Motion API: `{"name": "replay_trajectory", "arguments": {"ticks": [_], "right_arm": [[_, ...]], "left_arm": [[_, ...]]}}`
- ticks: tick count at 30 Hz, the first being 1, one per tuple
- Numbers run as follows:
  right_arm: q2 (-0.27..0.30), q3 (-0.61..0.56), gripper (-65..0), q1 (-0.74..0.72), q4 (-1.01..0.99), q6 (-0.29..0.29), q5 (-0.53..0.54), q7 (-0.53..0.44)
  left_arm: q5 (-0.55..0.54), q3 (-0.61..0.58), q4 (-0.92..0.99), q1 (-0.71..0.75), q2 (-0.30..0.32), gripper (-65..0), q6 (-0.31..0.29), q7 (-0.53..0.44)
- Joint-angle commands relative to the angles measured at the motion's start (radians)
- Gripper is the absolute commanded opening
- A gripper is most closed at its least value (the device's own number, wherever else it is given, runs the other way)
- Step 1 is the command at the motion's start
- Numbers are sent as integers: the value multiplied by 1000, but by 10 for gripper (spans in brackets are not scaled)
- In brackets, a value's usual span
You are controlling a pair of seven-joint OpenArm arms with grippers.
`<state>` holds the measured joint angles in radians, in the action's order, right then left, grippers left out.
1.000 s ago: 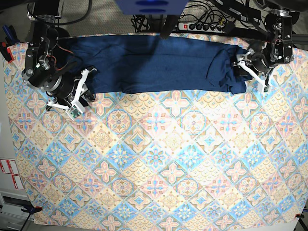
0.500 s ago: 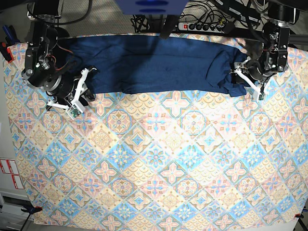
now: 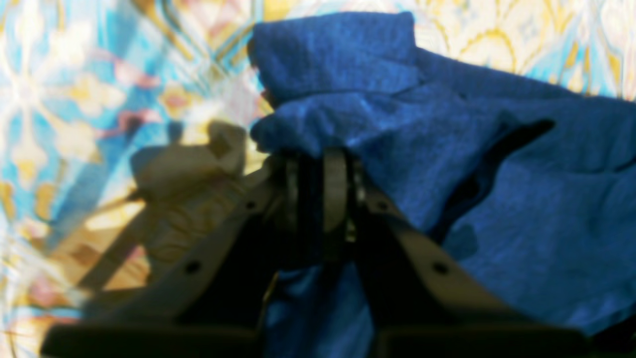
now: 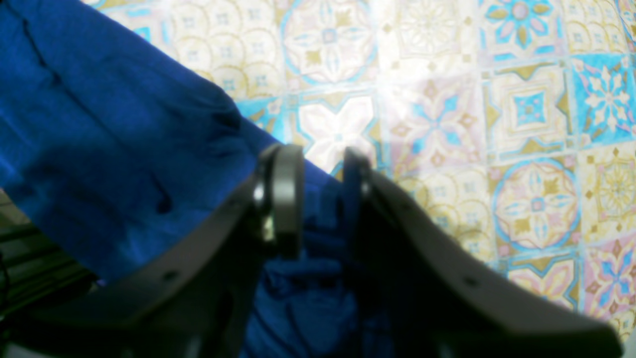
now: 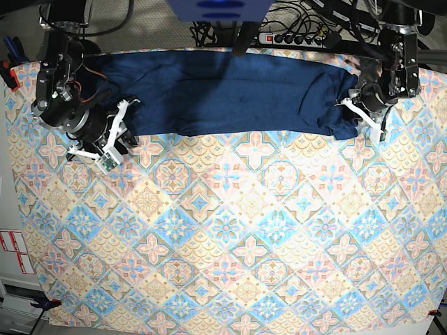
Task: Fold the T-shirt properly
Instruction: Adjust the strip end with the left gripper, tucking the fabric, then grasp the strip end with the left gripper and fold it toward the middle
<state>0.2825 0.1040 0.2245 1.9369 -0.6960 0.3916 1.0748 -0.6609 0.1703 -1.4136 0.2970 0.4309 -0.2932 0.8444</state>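
T-shirt (image 5: pixel 223 94): dark navy, folded into 1 long band across top of base view on tile-print cloth (image 5: pixel 230 237). Left gripper (image 3: pixel 318 174), upper right, clenched on its end. Right gripper (image 4: pixel 323 179), upper left, hovering part open over opposite end.

The left gripper (image 3: pixel 318 189) has its two dark fingers almost together on a bunched edge of the navy T-shirt (image 3: pixel 497 199), which lies in folds on the patterned cloth (image 3: pixel 74 99), blurred here.
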Motion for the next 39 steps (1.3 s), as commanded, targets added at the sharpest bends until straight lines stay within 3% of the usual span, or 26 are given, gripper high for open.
{"name": "replay_trajectory", "arguments": {"ticks": [1, 13, 24, 26, 32, 39], "right_arm": [[11, 6, -515, -10, 16, -2, 11, -17], [11, 6, -515, -10, 16, -2, 11, -17], [13, 6, -515, -10, 16, -2, 11, -17], [13, 6, -515, -10, 16, -2, 11, -17], [13, 4, -515, -10, 16, -2, 11, -17], [13, 6, -515, -7, 16, -2, 11, -17]], "left_arm": [[-4, 16, -6, 0, 18, -650, -10, 26], [-4, 151, -6, -8, 127, -650, -13, 26], [-9, 208, -36, -22, 168, -650, -22, 36], [-9, 203, -118, 24, 142, -650, -37, 49], [-1, 165, -430, 86, -40, -650, -37, 209], [-1, 74, -539, 86, -171, -650, -31, 286]]}}
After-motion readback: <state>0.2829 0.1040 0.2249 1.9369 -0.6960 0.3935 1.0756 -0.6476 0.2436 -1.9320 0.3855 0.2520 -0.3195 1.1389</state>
